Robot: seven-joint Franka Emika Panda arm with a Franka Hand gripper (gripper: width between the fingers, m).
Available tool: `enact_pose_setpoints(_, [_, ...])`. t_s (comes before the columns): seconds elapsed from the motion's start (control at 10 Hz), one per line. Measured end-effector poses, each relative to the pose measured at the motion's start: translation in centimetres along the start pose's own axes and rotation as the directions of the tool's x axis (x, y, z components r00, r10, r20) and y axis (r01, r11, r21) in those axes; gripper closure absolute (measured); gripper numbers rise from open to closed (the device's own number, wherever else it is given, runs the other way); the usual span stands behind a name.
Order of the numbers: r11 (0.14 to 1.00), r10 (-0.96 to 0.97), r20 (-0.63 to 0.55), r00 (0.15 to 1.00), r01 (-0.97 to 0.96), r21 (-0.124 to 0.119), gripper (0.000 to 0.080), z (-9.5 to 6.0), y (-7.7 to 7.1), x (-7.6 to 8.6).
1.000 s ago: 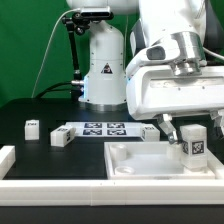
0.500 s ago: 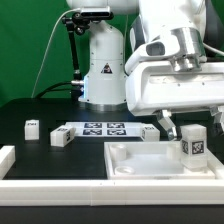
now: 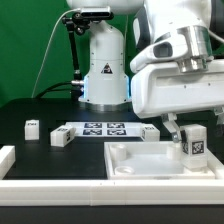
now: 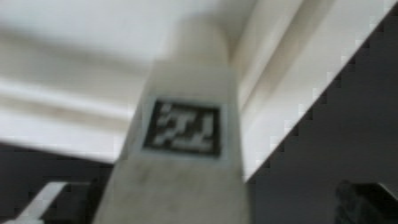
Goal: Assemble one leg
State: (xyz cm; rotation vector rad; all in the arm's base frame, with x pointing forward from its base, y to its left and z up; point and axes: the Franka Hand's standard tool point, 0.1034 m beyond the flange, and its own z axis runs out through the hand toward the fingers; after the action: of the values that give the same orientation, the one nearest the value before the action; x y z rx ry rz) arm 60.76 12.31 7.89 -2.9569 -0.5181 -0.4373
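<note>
Leg (image 3: 194,144), upright, between the hand's (image 3: 192,129) spread fingers (image 3: 169,128)

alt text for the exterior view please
A tagged white leg stands upright on the white tray-like part, with the open gripper down around it. Other small tagged blocks and the marker board lie behind on the black table.

Black triangular warning sign is noted on arm base (image 3: 104,70); its symbol is not legible. Black-and-white square tags are borne by leg (image 3: 193,143), marker board (image 3: 103,128) and small block (image 3: 60,136). No letters or numbers can be read.
</note>
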Motion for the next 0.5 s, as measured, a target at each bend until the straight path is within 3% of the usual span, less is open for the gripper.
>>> enact_pose_setpoints(0.2, [0.998, 0.014, 0.225, 0.974, -0.027, 0.058, 0.0151, -0.02, -0.75, -0.47])
enact_pose_setpoints(0.3, [0.997, 0.010, 0.305, 0.952, -0.034, 0.075, 0.0151, -0.11, -0.93, -0.18])
enact_pose_setpoints(0.5, [0.997, 0.011, 0.281, 0.960, -0.032, 0.071, 0.0151, 0.35, -0.40, 0.18])
